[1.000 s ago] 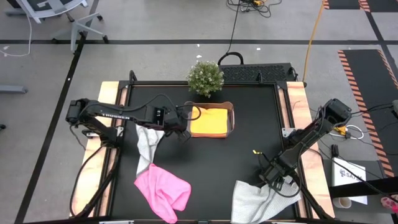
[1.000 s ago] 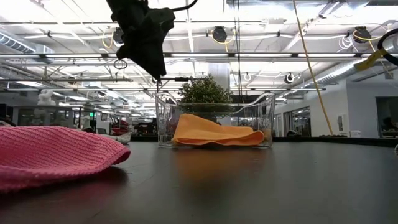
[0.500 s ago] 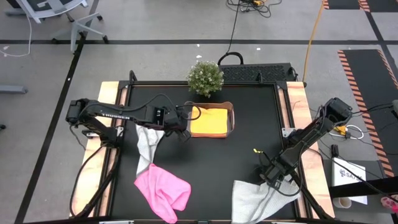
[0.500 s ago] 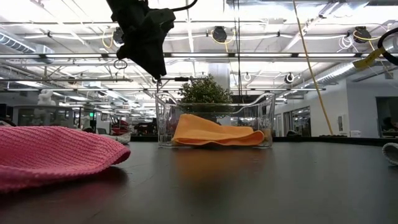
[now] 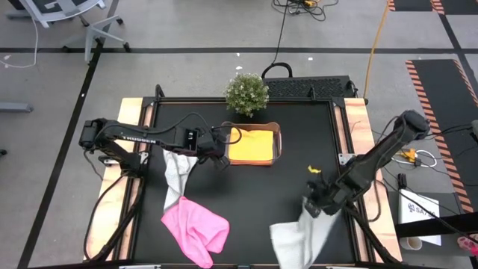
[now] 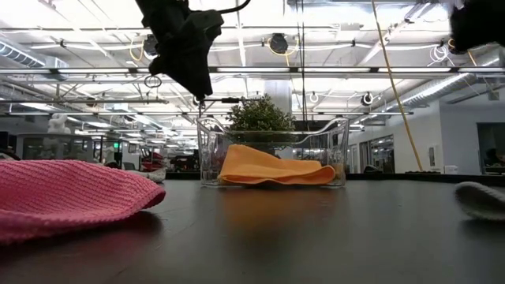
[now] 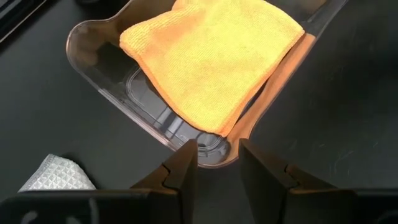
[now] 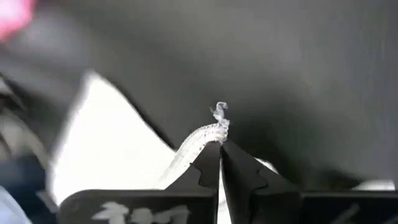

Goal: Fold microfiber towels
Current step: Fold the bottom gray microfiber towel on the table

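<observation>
right gripper (image 5: 312, 206) pinched shut on corner of light grey waffle-weave microfiber towel (image 5: 295, 240) at table's near right; step: lifting corner to start fold; next needs carrying corner across towel; left gripper (image 7: 214, 163) fingers apart, empty, beside clear plastic tub (image 5: 278, 142)

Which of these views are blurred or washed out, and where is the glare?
Right wrist view: heavily smeared, only the right gripper pinching a grey towel edge reads clearly. Low view: bright ceiling lights behind leave the left arm a dark shape; the pink towel up close is soft. Left wrist view: sharp, with reflections along the clear tub rim. High view: evenly lit, no glare.
</observation>
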`<state>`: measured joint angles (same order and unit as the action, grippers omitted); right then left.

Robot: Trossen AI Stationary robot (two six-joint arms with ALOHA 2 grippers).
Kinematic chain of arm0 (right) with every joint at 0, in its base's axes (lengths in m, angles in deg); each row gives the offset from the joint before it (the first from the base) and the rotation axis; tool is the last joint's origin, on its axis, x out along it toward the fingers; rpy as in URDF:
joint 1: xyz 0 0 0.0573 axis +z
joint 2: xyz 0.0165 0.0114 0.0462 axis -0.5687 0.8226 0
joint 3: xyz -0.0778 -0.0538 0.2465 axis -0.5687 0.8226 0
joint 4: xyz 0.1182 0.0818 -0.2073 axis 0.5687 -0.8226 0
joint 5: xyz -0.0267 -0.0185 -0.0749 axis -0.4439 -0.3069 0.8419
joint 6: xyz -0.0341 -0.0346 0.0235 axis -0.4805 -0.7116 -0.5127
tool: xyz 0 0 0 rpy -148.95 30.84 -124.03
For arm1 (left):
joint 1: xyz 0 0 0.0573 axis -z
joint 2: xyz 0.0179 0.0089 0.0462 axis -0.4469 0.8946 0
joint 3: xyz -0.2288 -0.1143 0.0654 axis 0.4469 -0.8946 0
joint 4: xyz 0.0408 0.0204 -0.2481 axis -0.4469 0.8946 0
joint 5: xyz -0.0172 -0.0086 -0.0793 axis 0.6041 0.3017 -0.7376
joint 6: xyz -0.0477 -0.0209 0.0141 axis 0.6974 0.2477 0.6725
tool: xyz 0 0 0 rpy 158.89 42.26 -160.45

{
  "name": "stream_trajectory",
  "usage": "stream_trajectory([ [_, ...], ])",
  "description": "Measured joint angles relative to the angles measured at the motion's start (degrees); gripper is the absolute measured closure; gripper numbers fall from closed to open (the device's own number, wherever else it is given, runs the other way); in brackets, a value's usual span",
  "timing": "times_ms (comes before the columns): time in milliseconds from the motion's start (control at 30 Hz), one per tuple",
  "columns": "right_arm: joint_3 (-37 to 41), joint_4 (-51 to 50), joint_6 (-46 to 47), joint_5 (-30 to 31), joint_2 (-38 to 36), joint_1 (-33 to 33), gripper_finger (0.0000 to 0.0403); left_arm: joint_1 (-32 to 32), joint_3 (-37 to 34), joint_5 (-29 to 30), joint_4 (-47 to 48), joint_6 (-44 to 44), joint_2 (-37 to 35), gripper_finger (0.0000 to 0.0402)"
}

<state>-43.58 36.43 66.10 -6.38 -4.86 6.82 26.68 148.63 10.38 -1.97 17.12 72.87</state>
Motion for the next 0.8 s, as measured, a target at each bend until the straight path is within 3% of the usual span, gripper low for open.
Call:
stream_trajectory([
  [167, -0.67, 4.96, -3.95, 12.7, -5.26, 0.05, 0.0402, 0.02, -0.02, -0.02, -1.84, -0.4, 0.0, 0.0282],
  [400, -0.79, 24.79, -25.09, 28.61, -9.27, -0.47, 0.0403, 0.69, -0.02, -0.33, -5.02, -1.73, 0.0, 0.0282],
  [600, -0.81, 28.44, -34.68, 36.14, -9.61, -2.77, 0.0403, 1.48, -0.02, -0.45, -8.56, -1.91, 0.0, 0.0282],
  [800, -0.81, 28.35, -40.02, 39.57, -9.58, -6.32, 0.0403, 3.63, -0.02, -1.12, -11.34, -1.29, 0.0, 0.0282],
])
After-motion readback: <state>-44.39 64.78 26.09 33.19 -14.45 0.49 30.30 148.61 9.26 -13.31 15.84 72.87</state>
